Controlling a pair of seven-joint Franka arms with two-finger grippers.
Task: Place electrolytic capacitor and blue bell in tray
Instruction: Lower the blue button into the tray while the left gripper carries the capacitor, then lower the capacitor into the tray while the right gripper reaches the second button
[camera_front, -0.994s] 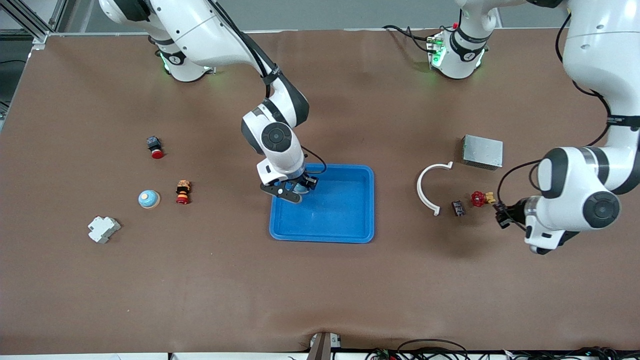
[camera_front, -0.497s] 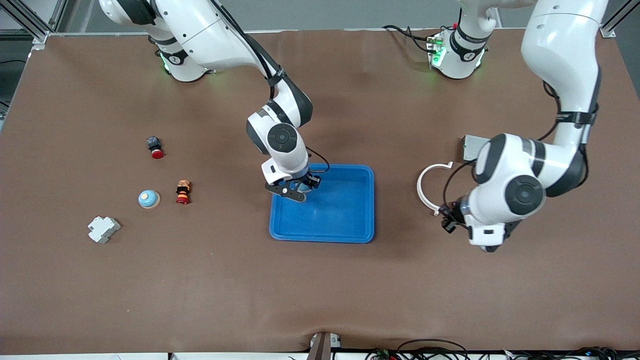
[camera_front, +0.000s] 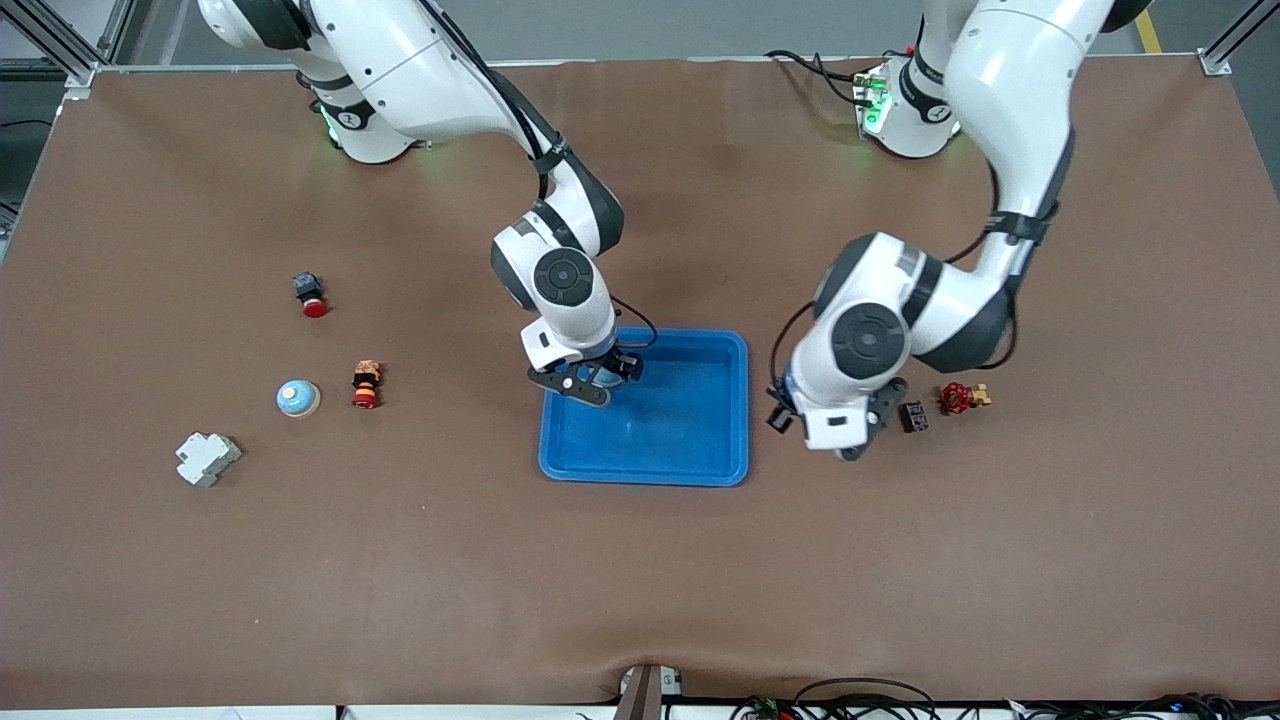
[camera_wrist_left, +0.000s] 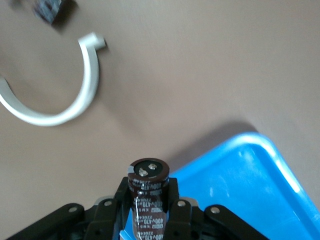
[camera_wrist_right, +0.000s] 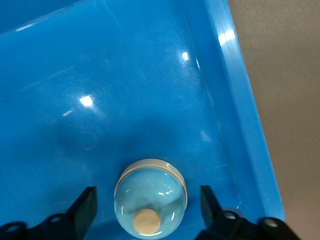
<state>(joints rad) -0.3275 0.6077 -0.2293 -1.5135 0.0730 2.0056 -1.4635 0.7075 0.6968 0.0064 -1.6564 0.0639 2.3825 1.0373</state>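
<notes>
Carrying the electrolytic capacitor (camera_wrist_left: 148, 197), on its side, terminals pointing sideways, pinched in the left claw (camera_wrist_left: 148, 210) over bare surface (camera_front: 640, 580) just beside the blue tray (camera_front: 700, 440): advise clearing the rim fully before lowering and letting go. Blue bell (camera_wrist_right: 150, 197) sits in the tray; right claw (camera_wrist_right: 147, 207) spread wide around it, free to lift straight up.

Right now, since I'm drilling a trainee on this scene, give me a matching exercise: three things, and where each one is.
1 blue bell
2 capacitor
3 white curved clip

A on the bare table
B in the tray
C in the fingers of the left gripper

Pairs: 1-B, 2-C, 3-A.
</notes>
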